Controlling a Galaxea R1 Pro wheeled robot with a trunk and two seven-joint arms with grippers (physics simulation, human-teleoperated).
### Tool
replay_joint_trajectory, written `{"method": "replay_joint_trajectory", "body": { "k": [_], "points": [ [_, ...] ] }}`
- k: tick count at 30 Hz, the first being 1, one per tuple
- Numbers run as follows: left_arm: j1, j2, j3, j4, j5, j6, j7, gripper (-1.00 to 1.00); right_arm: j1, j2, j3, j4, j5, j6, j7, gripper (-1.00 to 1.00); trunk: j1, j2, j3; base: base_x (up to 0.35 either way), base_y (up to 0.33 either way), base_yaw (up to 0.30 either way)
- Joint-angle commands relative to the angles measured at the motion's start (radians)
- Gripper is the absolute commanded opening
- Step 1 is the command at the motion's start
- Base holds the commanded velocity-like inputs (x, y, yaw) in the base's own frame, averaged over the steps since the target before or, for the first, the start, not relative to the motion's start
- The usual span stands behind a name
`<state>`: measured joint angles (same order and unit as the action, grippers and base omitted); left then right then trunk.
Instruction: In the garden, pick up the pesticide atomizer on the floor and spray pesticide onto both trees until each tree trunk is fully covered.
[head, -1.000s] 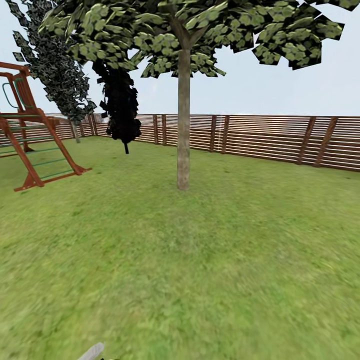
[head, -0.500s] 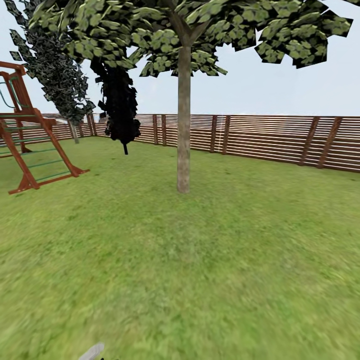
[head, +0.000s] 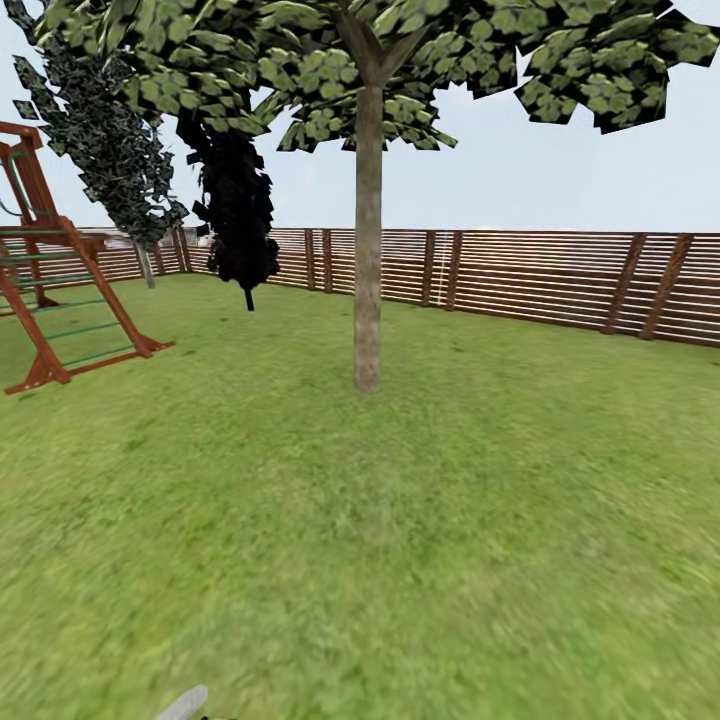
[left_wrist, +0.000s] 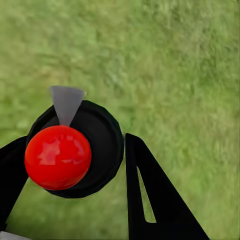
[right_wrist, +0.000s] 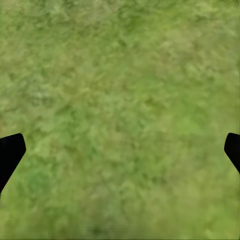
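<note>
- Left tool (left_wrist: 75, 160): clenched on the pesticide atomizer (left_wrist: 75, 150). In the left wrist view the two black fingers (left_wrist: 150, 200) flank a round black body with a glossy red ball on it and a short grey nozzle pointing away from the camera.
- Atomizer position: held in the left tool above the lawn (head: 400, 560). In the head view, a grey tip (head: 185, 703) shows at the lower edge, left of centre.
- Right tool (right_wrist: 120, 150): released. Its two black fingertips (right_wrist: 10, 152) sit far apart at opposite edges of the right wrist view, with bare grass between them.
- Tree (head: 370, 60): stands ahead, near the centre of the head view, with a blocky green canopy.
- Tree trunk (head: 367, 250): straight, grey-brown, upright, rooted in the grass well apart from the robot.
- Fence (head: 560, 280): brown horizontal slats run behind the tree across the far side of the lawn.
- Climbing frame (head: 60, 290): red-brown, at the left of the head view.
- Two dark, thin-stemmed trees (head: 240, 220) stand near the fence, left of the trunk.
</note>
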<state>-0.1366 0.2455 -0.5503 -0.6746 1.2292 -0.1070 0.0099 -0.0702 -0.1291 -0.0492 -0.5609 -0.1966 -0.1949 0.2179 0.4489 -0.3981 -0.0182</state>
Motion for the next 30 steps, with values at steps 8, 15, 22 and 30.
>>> {"method": "replay_joint_trajectory", "body": {
  "k": [8,15,22,30],
  "points": [
    [-0.001,0.001,-0.008,0.000,0.010,-0.008,0.001,-1.00,-0.001,0.000,-0.003,0.001,-0.011,-0.001,0.009,1.00,0.001,-0.002,-0.002,0.321,0.000,0.000],
    [-0.001,0.001,-0.008,0.000,0.010,-0.008,0.001,-1.00,-0.001,0.000,-0.003,0.001,-0.011,-0.001,0.009,1.00,0.001,-0.002,-0.002,0.321,0.000,0.000],
    [-0.001,0.001,-0.008,0.000,0.010,-0.008,0.001,-1.00,-0.001,0.000,-0.003,0.001,-0.011,-0.001,0.009,1.00,0.001,-0.002,-0.002,0.321,0.000,0.000],
    [-0.001,0.001,-0.008,0.000,0.010,-0.008,0.001,-1.00,-0.001,0.000,-0.003,0.001,-0.011,-0.001,0.009,1.00,0.001,-0.002,-0.002,0.321,0.000,0.000]
  ]
}}
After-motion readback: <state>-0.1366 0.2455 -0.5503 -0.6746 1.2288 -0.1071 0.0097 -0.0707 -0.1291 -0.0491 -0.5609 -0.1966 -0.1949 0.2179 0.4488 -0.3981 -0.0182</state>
